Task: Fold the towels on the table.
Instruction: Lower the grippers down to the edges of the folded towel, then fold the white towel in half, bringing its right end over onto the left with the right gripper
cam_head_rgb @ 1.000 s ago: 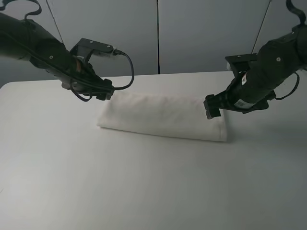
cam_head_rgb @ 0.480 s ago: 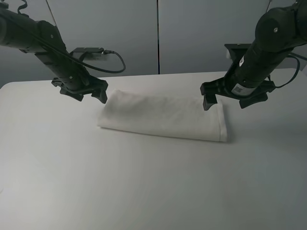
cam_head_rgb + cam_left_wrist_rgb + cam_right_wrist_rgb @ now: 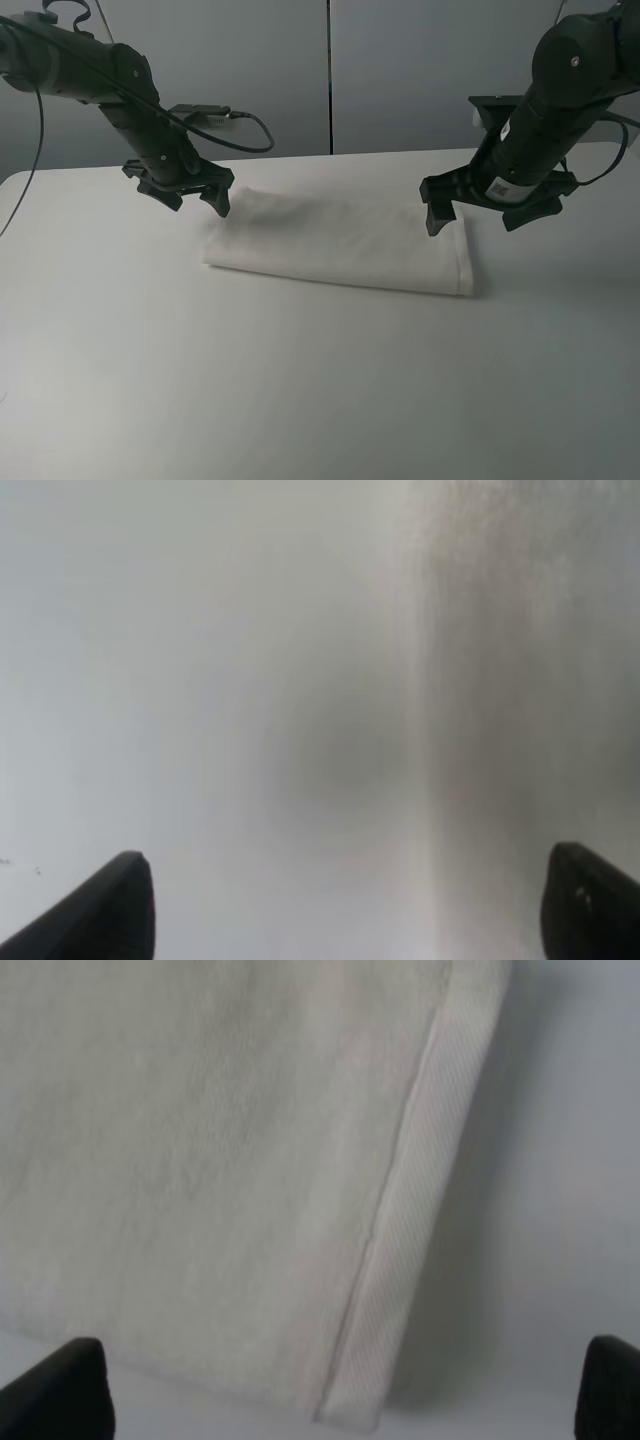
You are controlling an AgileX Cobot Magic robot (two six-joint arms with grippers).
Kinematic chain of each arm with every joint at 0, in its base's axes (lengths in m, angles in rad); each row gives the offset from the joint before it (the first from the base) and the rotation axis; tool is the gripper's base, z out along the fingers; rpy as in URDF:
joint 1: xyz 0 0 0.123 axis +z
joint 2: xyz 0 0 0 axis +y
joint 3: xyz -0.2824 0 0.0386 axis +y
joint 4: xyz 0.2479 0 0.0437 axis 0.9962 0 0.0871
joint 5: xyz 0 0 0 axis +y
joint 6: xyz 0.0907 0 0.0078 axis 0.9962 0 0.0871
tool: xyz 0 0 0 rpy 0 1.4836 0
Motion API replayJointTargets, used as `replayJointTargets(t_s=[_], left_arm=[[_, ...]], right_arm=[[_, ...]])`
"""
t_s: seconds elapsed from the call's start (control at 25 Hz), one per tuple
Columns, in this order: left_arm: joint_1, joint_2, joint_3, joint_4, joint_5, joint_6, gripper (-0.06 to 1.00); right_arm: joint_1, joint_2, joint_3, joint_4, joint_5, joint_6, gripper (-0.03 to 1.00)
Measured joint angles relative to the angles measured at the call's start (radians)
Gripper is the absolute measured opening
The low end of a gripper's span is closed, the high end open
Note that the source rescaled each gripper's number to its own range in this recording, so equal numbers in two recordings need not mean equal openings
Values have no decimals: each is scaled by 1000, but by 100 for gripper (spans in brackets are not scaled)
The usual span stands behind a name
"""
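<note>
Lying folded in a long strip: white terry towel (image 3: 340, 245), woven band at its right end, bench (image 3: 300, 400) beneath. Above towel's left end, left tool (image 3: 196, 200), spread wide, empty. Above towel's right end, right tool (image 3: 478, 215), equally wide, empty.

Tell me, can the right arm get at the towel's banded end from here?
Probably yes. The right arm hangs over the woven band of the towel, jaws wide open; nothing lies between them and the cloth.
</note>
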Motion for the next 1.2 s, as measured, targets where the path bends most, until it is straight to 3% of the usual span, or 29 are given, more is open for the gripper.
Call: replayJointTargets(t_s=[0.2, 1.2], left_arm=[[0, 57, -71, 20, 62, -6, 100], [0, 146, -111, 54, 72, -8, 100]], right_arm=[[0, 0, 0, 20, 10, 0, 100], [0, 70, -36, 52, 33, -53, 100]])
